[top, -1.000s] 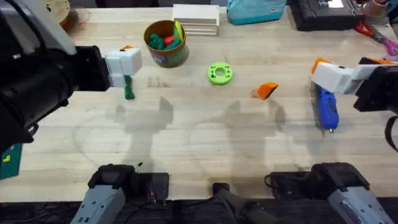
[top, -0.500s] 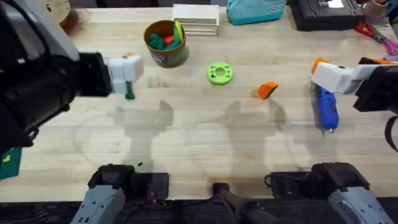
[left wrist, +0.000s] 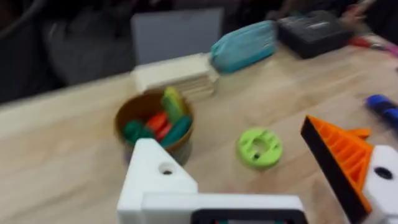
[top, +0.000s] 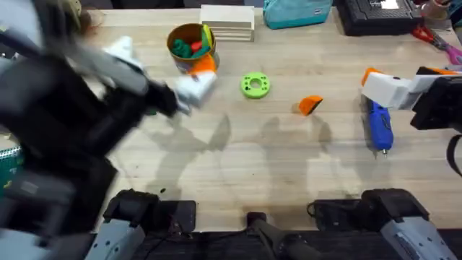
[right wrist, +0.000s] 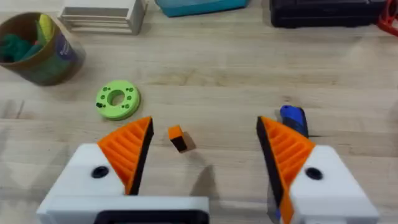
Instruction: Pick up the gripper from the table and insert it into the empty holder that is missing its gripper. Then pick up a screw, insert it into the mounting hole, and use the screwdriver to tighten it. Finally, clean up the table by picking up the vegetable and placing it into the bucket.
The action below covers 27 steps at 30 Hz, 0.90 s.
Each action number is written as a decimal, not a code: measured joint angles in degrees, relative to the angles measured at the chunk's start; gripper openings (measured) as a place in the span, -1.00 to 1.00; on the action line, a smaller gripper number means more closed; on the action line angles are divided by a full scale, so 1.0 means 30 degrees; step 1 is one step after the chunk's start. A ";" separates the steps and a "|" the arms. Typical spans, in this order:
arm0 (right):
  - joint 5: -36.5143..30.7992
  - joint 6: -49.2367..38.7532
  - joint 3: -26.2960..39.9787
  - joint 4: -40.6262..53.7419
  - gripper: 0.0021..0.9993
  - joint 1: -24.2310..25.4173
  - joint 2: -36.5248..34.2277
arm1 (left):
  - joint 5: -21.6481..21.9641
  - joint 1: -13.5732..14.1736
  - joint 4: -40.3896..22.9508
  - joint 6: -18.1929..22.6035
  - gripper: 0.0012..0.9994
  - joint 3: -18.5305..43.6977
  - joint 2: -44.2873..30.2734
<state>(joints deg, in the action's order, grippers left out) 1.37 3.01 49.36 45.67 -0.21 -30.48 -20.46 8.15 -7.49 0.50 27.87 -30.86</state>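
The left gripper (top: 198, 76) had swung up and to the right in about half a sec. It came from low over the table (top: 274, 166) to just beside the bucket (top: 175, 37), and the arm showed large and smeared. Its fingers were spread with nothing between them. One side was the bare white holder (left wrist: 155, 171), w/o orange pad, so probably the arm was presenting that holder for the insert step, not cleaning up.

The vegetable could not be made out – the blurred arm covered its spot.

Past the green ring (top: 255, 85), the gripper (top: 310, 105) lay on the table as before, untouched. The screwdriver (top: 380, 126) also had not moved. Over it the right gripper (right wrist: 205, 124) hung with fingers apart, holding nothing – its far side was cut off at the edge.
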 joint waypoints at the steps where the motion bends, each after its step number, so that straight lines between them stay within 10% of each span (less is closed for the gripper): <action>1: 0.0000 0.0000 0.0000 0.0000 0.94 0.0000 0.0000 | -0.0218 0.0576 0.1329 -0.0013 0.97 -0.1193 0.0910; 10: 0.0000 0.0000 0.0000 0.0000 0.93 0.0000 0.0000 | 0.0182 0.4314 0.5285 -0.0483 0.97 -0.8163 0.8102; 16: 0.0000 0.0000 0.0000 0.0000 0.94 0.0000 0.0000 | 0.0759 0.4492 0.1352 -0.2594 0.97 -0.9164 1.0218; 27: 0.0000 0.0000 0.0000 0.0000 0.93 0.0000 0.0000 | 0.0826 0.4492 0.1336 -0.4280 0.98 -0.9154 1.0182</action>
<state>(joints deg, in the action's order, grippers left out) 1.37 3.01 49.36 45.67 -0.21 -30.48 -17.98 21.63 -3.49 -12.34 0.40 -0.32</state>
